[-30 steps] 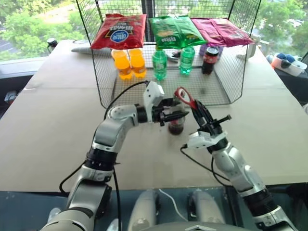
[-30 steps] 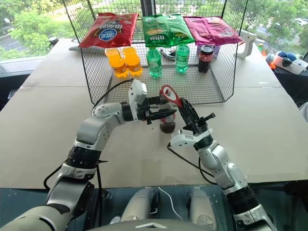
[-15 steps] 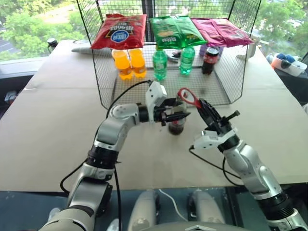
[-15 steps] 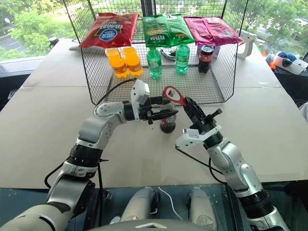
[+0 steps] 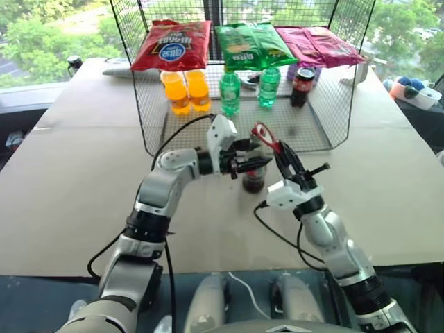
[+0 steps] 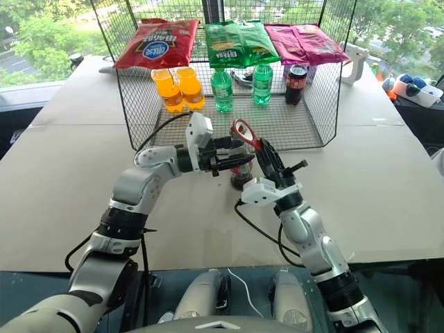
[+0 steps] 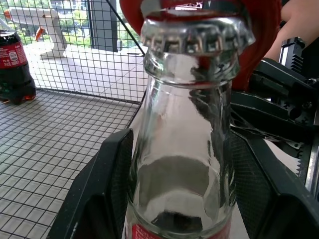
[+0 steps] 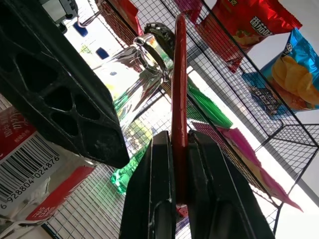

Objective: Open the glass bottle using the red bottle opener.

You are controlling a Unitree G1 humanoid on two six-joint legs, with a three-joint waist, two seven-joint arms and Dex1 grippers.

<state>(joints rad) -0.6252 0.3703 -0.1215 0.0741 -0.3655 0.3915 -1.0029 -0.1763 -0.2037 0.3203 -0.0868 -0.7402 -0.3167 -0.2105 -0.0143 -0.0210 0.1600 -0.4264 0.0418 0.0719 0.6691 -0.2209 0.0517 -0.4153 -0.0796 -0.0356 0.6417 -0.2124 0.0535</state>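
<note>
Brown paper covers the table [image 5: 76, 173], and I have the glass bottle [image 5: 254, 177] upright near its middle, just before a wire basket [image 5: 316, 132]. My left hand [image 5: 251, 165] grips its neck from the left, fingers level. My right hand [image 5: 284, 158] pinches the red bottle opener [image 5: 264, 136] by the handle, angled up toward the cap [image 7: 196, 37] from the right; its loop head sits against the cap's far edge. Clear glass, dark liquid at the bottom, cap on.

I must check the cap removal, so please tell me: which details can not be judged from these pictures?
- Whether the red bottle opener has hooked the cap: left wrist view, cap hides the opener's edge.
- Bottle label text: left wrist view, cut off by the edge.
</note>
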